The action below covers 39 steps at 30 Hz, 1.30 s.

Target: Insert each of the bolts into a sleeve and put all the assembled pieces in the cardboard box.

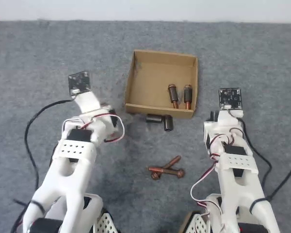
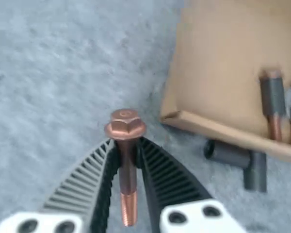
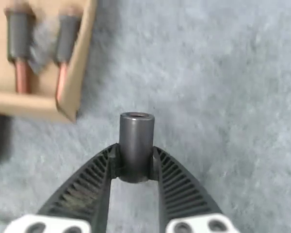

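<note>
— Since two assembled pieces [image 1: 173, 95] already lie side by side in the cardboard box [image 1: 131, 80], what does the overhead view leave undone?

— Two loose sleeves [image 1: 155, 118] sit touching each other just outside the box's near wall. A few loose bolts [image 1: 167, 170] lie crossed on the grey carpet [image 1: 39, 58] between the arms. I'd say roughly half the job remains.

— And the left wrist view?

— The left gripper [image 2: 126, 141] pinches a copper bolt [image 2: 125, 128] by its shank. The flanged hex head stands clear past the fingertips and the threaded end points back toward the wrist. It hangs over carpet near the box corner [image 2: 208, 127]. Gripping mid-shank probably keeps it from swivelling, and the thread sits clear of the jaws.

— The right wrist view?

— The right gripper [image 3: 136, 150] is clamped around a dark sleeve [image 3: 136, 138]. It holds the rear half, so the open bore faces outward, unobstructed. That looks deliberate: a free mouth to receive a bolt. It is over carpet beside the box's wall [image 3: 80, 63].

— So the next step is mating them?

— Likely, and lining up the axes seems the delicate part.
</note>
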### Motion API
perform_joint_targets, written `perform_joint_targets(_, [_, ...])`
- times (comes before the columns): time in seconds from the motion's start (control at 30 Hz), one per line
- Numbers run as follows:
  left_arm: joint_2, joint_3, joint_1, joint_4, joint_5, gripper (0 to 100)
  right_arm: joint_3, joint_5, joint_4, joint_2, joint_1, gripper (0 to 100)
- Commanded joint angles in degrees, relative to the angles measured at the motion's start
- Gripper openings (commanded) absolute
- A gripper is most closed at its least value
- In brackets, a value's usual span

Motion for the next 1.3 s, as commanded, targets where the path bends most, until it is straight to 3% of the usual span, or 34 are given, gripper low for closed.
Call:
perform_joint_targets(0.0, [-3.69,-1.27,-1.32,-2.29,0.44,1,-0.44,0.7,-7.69,-2.51,-1.19,0.7])
perform_joint_targets(0.47, [-3.69,-1.19,-4.48,-2.29,0.44,1,0.79,0.62,-23.6,0.84,-10.95,0.7])
perform_joint_targets(0.87, [-3.6,1.1,-8.0,-5.1,0.35,1,1.05,0.35,-70.11,26.42,-12.26,0.7])
perform_joint_targets(1.1, [-3.6,1.1,-8.0,-5.19,0.35,1,0.44,0.44,-92.53,40.48,-13.32,0.7])
perform_joint_targets(1.27, [-3.6,1.1,-8.0,-5.19,0.35,1,-3.43,0.53,-101.58,49.71,-16.13,0.7])
